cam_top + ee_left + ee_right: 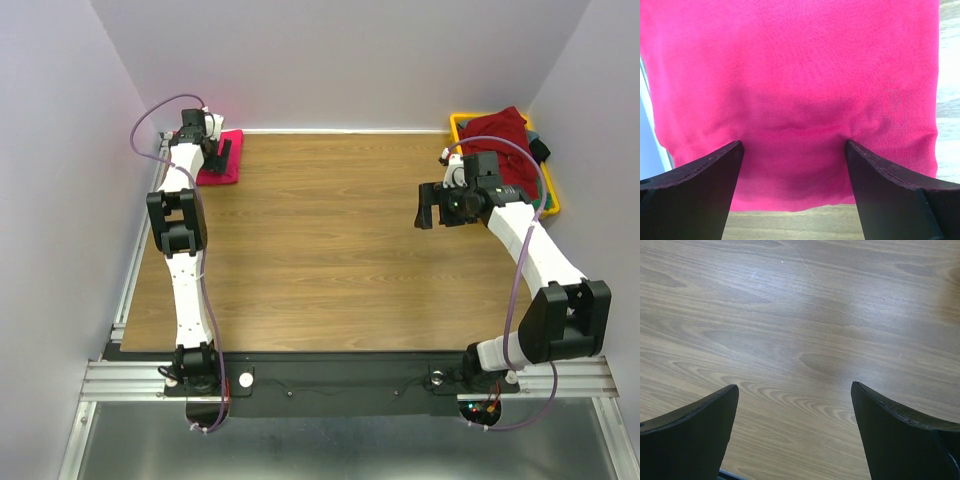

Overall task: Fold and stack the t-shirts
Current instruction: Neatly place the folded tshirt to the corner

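Note:
A folded bright pink t-shirt [222, 165] lies at the table's far left corner and fills the left wrist view [795, 75]. My left gripper [222, 155] is open, its fingertips [722, 165] pressing down on the shirt's near part, nothing clamped between them. A maroon-red t-shirt [500, 135] lies heaped in the yellow bin [553, 203] at the far right, with green and dark cloth under it. My right gripper [427, 208] is open and empty, hovering over bare table left of the bin; its wrist view shows only wood between the fingers [700, 420].
Wooden table top [330, 240] spans the middle. White walls close in at the back and both sides. A metal rail [130, 290] runs along the table's left edge. The arm bases sit at the near edge.

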`<state>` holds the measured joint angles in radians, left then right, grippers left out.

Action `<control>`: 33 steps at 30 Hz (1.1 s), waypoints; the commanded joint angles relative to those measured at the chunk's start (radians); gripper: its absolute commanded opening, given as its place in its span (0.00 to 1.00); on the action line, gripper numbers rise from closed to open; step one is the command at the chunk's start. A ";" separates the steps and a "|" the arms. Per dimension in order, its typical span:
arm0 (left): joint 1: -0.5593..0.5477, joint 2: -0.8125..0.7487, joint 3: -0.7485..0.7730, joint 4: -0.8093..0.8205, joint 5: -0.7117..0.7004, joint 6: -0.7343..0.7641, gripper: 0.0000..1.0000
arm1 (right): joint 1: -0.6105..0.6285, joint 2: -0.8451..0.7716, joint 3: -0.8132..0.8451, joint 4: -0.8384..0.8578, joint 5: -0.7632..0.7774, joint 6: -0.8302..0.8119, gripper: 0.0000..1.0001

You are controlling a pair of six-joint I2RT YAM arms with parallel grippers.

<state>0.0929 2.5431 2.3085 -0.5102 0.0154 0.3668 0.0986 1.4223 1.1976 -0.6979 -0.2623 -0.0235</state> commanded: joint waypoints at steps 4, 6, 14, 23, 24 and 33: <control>0.019 0.037 0.060 0.006 -0.061 0.064 0.97 | -0.004 -0.010 0.037 0.008 -0.012 -0.010 1.00; 0.018 0.042 0.074 0.013 -0.063 0.078 0.97 | -0.005 -0.011 0.037 0.008 -0.012 -0.010 1.00; 0.027 0.052 0.098 0.038 -0.083 0.098 0.98 | -0.004 -0.016 0.039 0.002 -0.008 -0.010 1.00; 0.034 0.019 0.101 0.056 -0.062 0.116 0.98 | -0.004 -0.025 0.037 0.000 -0.006 -0.010 1.00; 0.033 -0.001 0.092 0.064 -0.051 0.116 0.99 | -0.004 -0.025 0.037 0.000 -0.009 -0.010 1.00; 0.028 -0.266 0.048 0.099 0.041 0.123 0.98 | -0.005 -0.043 0.056 -0.002 -0.025 -0.007 1.00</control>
<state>0.1135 2.5343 2.3558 -0.4568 0.0021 0.4759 0.0982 1.4220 1.2015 -0.7044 -0.2699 -0.0235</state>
